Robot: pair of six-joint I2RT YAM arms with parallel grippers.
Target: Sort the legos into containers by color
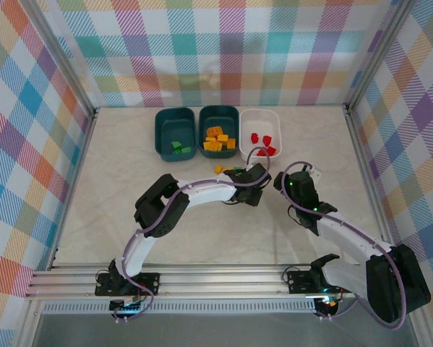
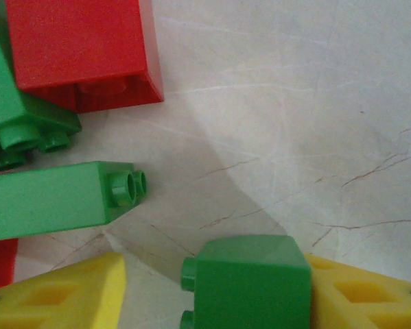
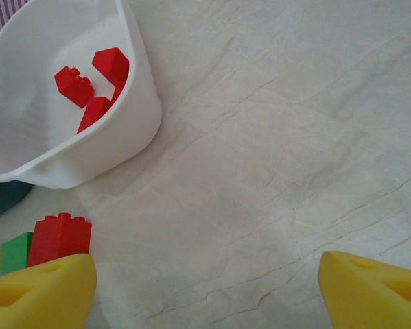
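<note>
Straddling a green lego (image 2: pixel 250 281) at the bottom of its wrist view, the left gripper (image 2: pixel 215 288) stands apart: the lego touches the finger at lower right, with a gap to the other. A red lego (image 2: pixel 81 51) and a long green lego (image 2: pixel 54 202) lie at left on the tabletop (image 2: pixel 294 103). The right gripper (image 3: pixel 205 301) is wide apart over bare tabletop, the white container (image 3: pixel 133 116) with red legos (image 3: pixel 73 86) at upper left.

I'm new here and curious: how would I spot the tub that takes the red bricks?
At the far side of the table, three tubs stand in a row. The white tub sits at the right end, with red bricks inside. Both neighbours are dark teal; it alone is white.
</note>
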